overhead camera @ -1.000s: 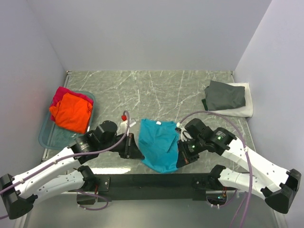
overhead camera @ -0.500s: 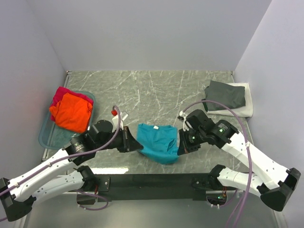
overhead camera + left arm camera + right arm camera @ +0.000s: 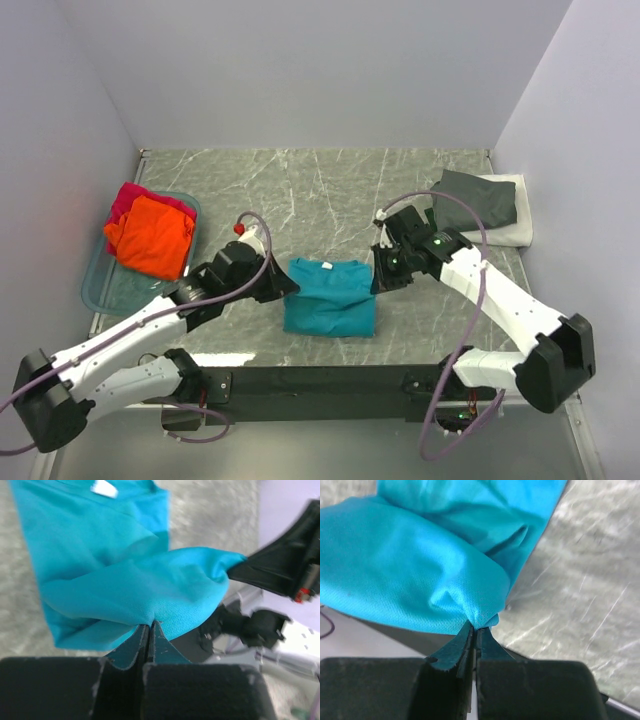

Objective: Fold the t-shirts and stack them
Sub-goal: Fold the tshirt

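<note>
The teal t-shirt (image 3: 330, 298) lies folded in a rough rectangle on the marble table (image 3: 330, 190), just toward 6 o'clock of its centre. The left gripper (image 3: 287, 290) has its jaws closed on a bunch of cloth at the shirt's 9 o'clock edge. The right gripper (image 3: 376, 279) clamps the 3 o'clock edge the same way. At 9 o'clock the orange t-shirt (image 3: 150, 238) lies over the magenta-red t-shirt (image 3: 124, 198) in the clear tub (image 3: 104, 291). At 2 o'clock the dark grey t-shirt (image 3: 475, 200) rests on the white t-shirt (image 3: 514, 233).
</note>
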